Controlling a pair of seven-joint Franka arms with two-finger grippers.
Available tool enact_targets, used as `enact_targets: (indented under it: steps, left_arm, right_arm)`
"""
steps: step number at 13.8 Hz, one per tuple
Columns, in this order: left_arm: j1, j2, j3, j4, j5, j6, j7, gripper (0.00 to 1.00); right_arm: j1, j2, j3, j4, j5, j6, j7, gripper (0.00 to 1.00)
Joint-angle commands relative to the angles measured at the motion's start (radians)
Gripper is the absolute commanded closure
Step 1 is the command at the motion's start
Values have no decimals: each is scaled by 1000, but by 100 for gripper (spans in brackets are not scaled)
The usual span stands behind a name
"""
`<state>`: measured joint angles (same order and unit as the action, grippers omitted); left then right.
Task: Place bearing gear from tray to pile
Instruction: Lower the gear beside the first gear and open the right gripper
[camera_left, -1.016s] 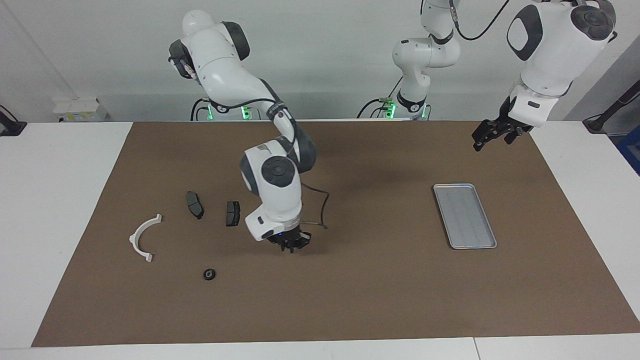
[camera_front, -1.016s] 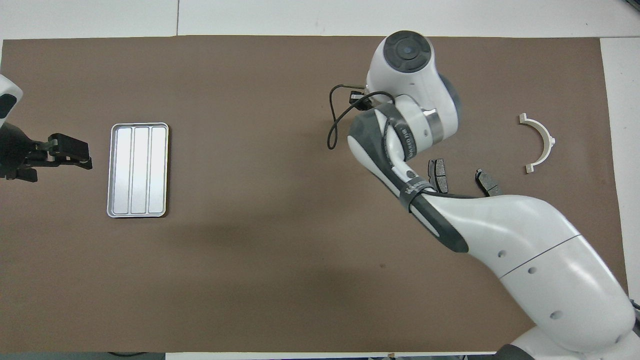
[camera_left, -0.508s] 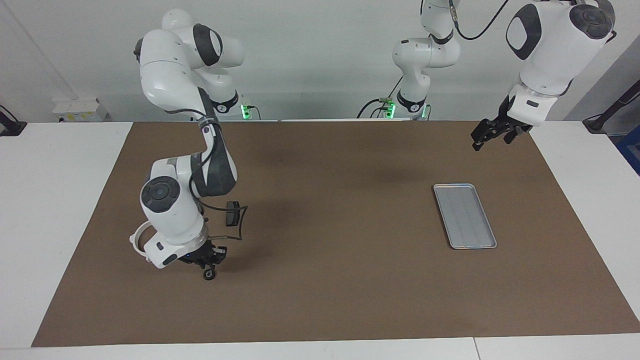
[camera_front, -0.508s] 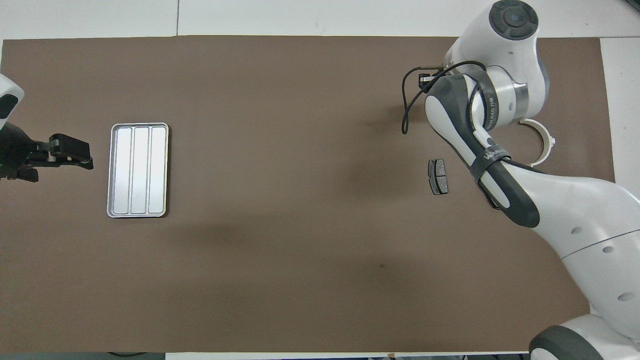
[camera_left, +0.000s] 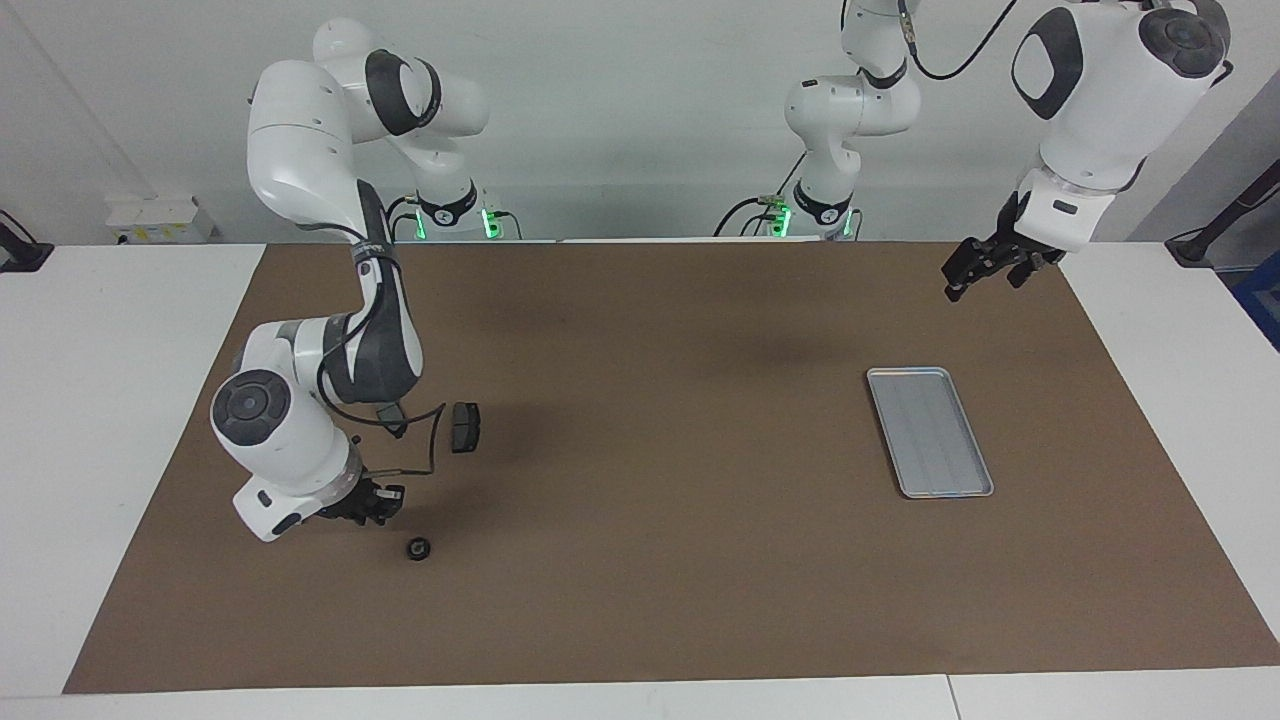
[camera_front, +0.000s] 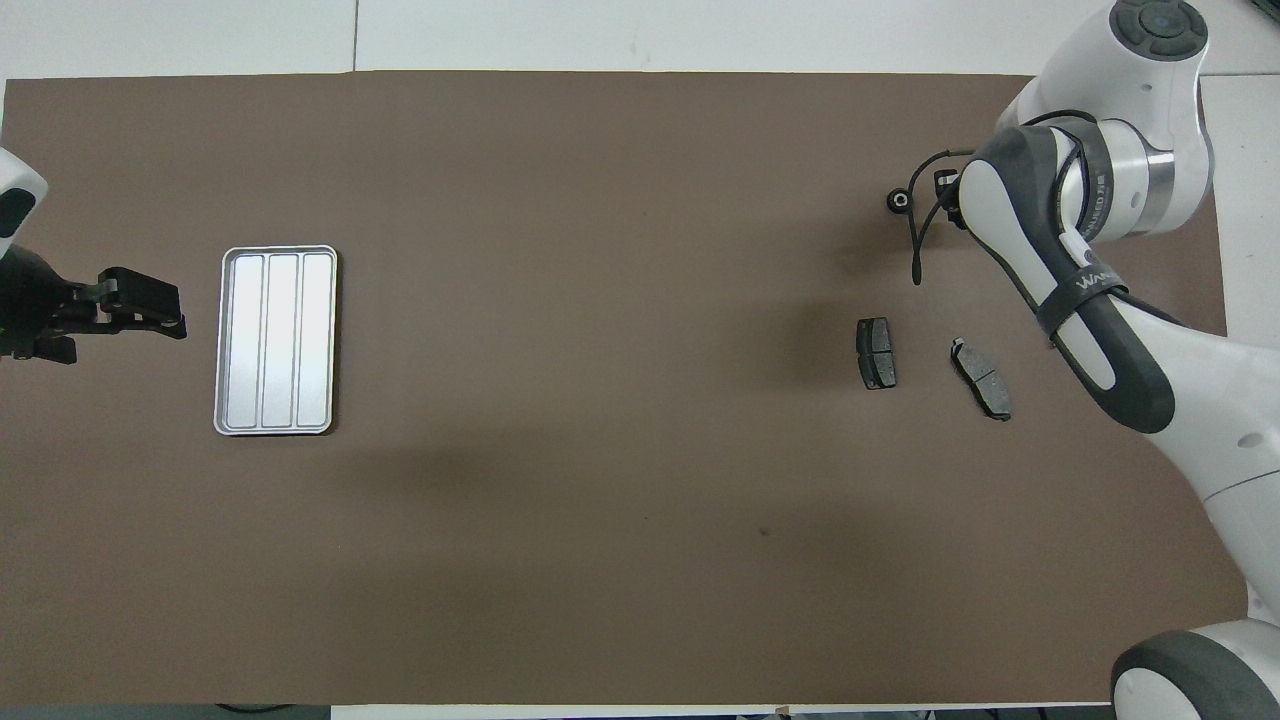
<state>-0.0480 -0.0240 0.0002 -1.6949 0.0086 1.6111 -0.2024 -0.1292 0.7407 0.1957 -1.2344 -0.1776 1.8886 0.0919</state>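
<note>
One tray (camera_left: 929, 431) lies bare on the brown mat (camera_left: 660, 560) toward the left arm's end, and toward the right arm's end lie two brake pads (camera_front: 877, 352), well apart from it, with one small black bearing gear (camera_left: 418, 548) on the mat farther from the robots than the pads. The right arm bends low over that end, its gripper (camera_left: 372, 505) mostly closed, hanging just beside the gear and apart from it. The left arm waits raised near the mat's edge, its gripper (camera_left: 978, 268) spread wide over the mat beside the tray.
</note>
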Motion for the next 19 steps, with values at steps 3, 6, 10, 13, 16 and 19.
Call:
enact_targets:
  steps: [3, 6, 10, 13, 16, 19]
  left_arm:
    - [-1, -25, 3, -20, -12, 6, 5, 0]
    - [-1, -27, 1, -20, -12, 6, 5, 0]
    - [-1, -25, 1, -20, -12, 6, 5, 0]
    - [-1, -25, 3, -20, -12, 6, 5, 0]
    - [-1, -25, 1, -20, -12, 6, 5, 0]
    - [-1, -25, 1, -20, -12, 6, 5, 0]
  right_arm:
    - [-44, 45, 19, -11, -3, 81, -60, 100]
    - [-46, 45, 19, -11, -3, 89, -61, 100]
    - [-52, 60, 19, -11, 4, 95, -58, 100]
    - [-50, 72, 19, -11, 4, 104, -54, 100]
    - [-49, 71, 19, -11, 7, 104, -46, 57]
    - [-38, 7, 19, -11, 10, 70, -41, 0]
